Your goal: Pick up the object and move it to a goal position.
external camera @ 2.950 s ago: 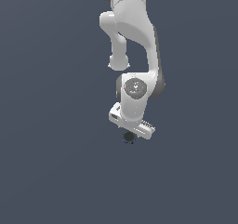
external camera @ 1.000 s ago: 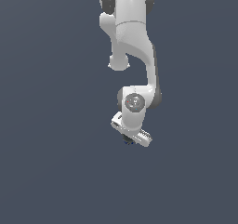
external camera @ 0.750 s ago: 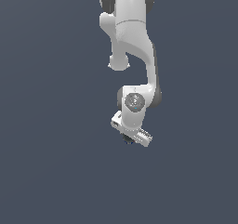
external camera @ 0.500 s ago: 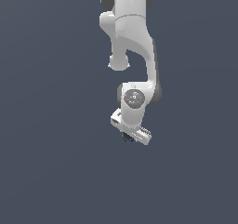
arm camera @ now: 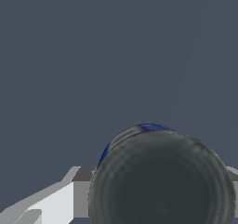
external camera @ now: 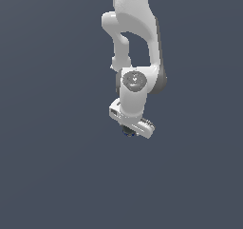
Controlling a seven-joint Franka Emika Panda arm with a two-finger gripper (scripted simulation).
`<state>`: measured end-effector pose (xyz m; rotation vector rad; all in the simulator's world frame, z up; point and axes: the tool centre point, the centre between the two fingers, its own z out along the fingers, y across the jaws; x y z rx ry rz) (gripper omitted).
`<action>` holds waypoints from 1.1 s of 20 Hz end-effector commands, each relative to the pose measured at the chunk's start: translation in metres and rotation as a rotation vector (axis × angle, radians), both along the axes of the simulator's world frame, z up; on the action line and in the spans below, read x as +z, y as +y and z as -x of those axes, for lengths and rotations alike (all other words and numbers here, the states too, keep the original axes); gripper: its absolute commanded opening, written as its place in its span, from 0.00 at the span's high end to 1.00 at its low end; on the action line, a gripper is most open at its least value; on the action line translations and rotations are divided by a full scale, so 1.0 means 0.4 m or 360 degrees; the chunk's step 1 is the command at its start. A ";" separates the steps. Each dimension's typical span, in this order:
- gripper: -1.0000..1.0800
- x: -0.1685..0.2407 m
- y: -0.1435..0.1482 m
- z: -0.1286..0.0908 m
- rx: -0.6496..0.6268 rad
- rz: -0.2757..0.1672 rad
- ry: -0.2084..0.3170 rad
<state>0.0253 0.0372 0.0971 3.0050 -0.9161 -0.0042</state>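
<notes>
The object fills much of the wrist view: a round dark grey-black thing with a blue rim on its far side, sitting between the white and grey fingers of my gripper. In the exterior view the white arm hangs down from the top, and the object shows only as a small dark spot with a hint of blue under the white hand. My gripper is shut on it. Its fingertips are hidden behind the hand in the exterior view.
A plain dark blue-grey surface lies all around, with no other objects or edges in either view.
The arm with the object has moved up a little and slightly toward the exterior view's left. The grip on the object is unchanged.
</notes>
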 end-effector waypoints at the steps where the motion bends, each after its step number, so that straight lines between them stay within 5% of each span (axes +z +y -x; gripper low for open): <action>1: 1.00 0.065 -0.012 0.013 0.0000 0.0000 -0.0003; 22: 1.00 0.638 -0.120 0.130 -0.0002 0.0000 -0.0004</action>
